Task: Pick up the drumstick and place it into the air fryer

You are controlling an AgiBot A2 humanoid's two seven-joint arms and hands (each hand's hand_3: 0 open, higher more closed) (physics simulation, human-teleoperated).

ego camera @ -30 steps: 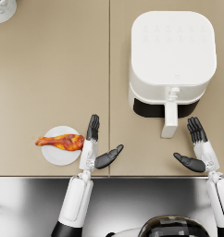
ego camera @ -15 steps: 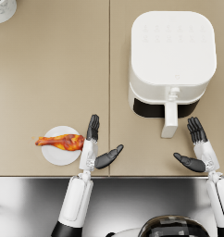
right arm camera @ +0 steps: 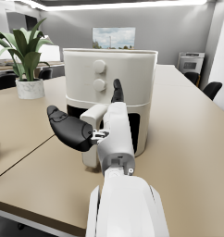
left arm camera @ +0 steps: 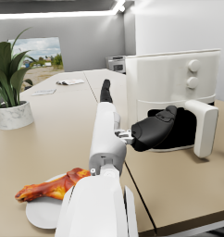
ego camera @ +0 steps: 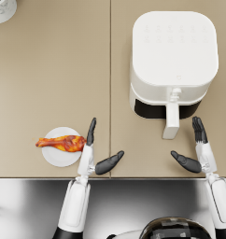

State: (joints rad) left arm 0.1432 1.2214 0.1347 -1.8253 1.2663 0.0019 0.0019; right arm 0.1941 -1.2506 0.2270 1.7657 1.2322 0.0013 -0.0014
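Though beside drumstick (ego camera: 62, 143), left hand (ego camera: 95, 151) empty

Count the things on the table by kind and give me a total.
Drumstick: 1
Plate: 1
Air fryer: 1
Potted plant: 1
Total: 4
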